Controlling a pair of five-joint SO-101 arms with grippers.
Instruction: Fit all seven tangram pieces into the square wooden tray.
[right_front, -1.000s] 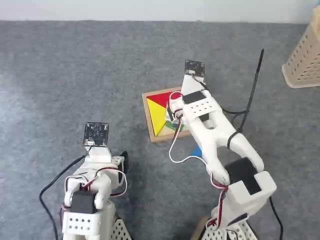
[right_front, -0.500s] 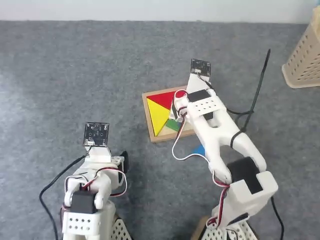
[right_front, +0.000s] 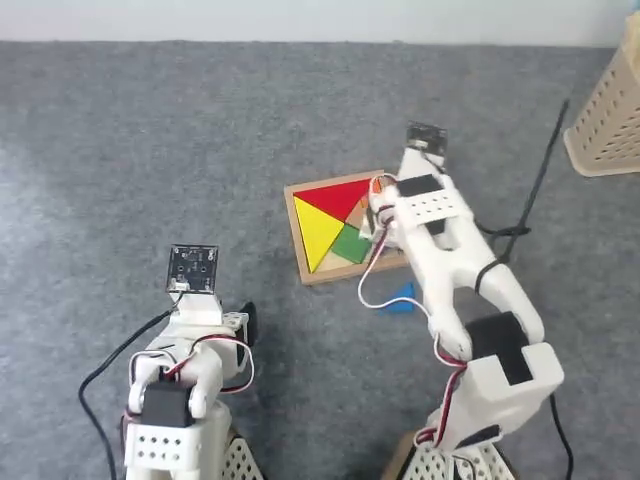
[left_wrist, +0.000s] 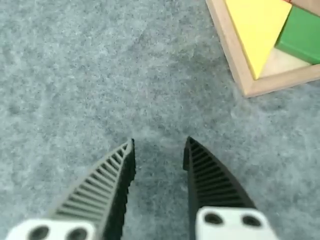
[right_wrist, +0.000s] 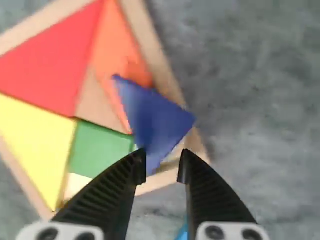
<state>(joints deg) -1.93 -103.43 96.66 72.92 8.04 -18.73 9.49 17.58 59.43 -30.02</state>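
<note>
Currently the square wooden tray (right_front: 300, 232) lies on the grey-covered tabletop (right_front: 150, 130), near its middle, with the right arm reaching over the tray's right-hand part. Inside it a red triangle (right_front: 335, 197) and a yellow triangle (right_front: 318, 235) lie flat and meet along one edge, and a green piece (right_front: 350, 243) lies against the yellow one. An orange piece (right_wrist: 117, 45) lies beside the red triangle, against the tray's wall. Patches of bare wood show between the orange and green pieces and in the corner beside the yellow triangle.

The right tool (right_wrist: 160, 162) hangs just above the tray's edge with its jaws a little apart. A dark blue triangle (right_wrist: 152, 120) sits crooked there, overlapping the orange piece and the tray's rim, and its narrow tip points into the gap between the jaws. The tip seems to be close against one jaw and clear of the other, though the wrist picture is too smeared to say whether anything touches it.

A small light blue piece (right_front: 400, 298) lies on the tabletop just outside the tray, beside the right arm.

The left tool (left_wrist: 157, 165) is over bare tabletop, well apart from the tray, its jaws apart with nothing between them.

A pale slotted basket (right_front: 610, 110) stands at the far right edge.
</note>
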